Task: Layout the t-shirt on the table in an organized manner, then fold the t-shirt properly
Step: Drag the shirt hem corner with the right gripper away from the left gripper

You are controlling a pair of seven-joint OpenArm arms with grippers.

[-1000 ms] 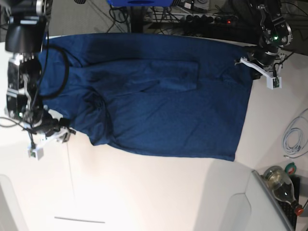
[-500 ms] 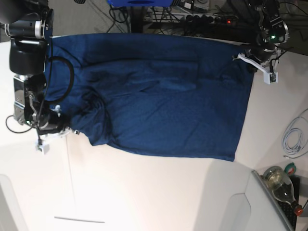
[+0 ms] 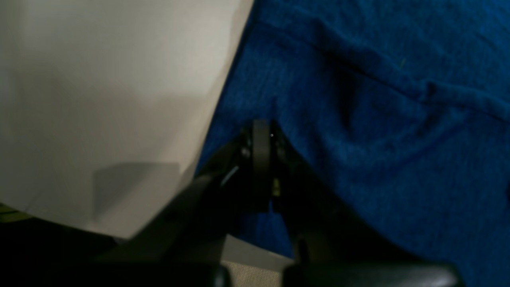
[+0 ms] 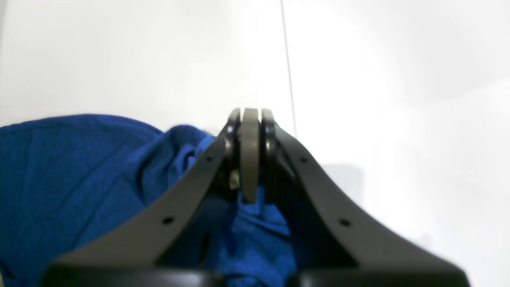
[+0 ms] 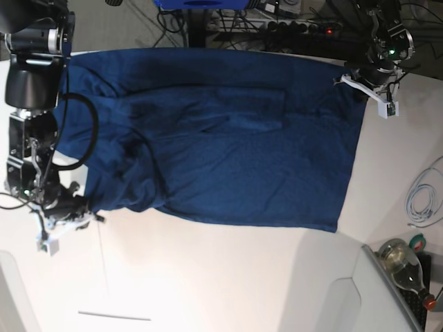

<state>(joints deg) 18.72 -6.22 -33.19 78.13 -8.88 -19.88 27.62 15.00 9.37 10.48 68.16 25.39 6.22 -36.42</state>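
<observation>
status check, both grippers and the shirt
Left gripper shut on dark navy blue fabric t-shirt. Right gripper shut on its bunched edge. Shirt mostly spread on white table. Nothing blocking.

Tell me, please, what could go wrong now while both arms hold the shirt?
1. The right gripper pinches only a small bunch at the edge of the t-shirt; pulling may let it slip out.
2. The left gripper grips the opposite end, so uneven pulling could skew the cloth.
3. Creases near the middle may get folded in.

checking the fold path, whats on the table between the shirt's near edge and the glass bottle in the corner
In the base view, only bare white table lies between the t-shirt hem and the glass bottle; the white cable sits off to the side.
</observation>
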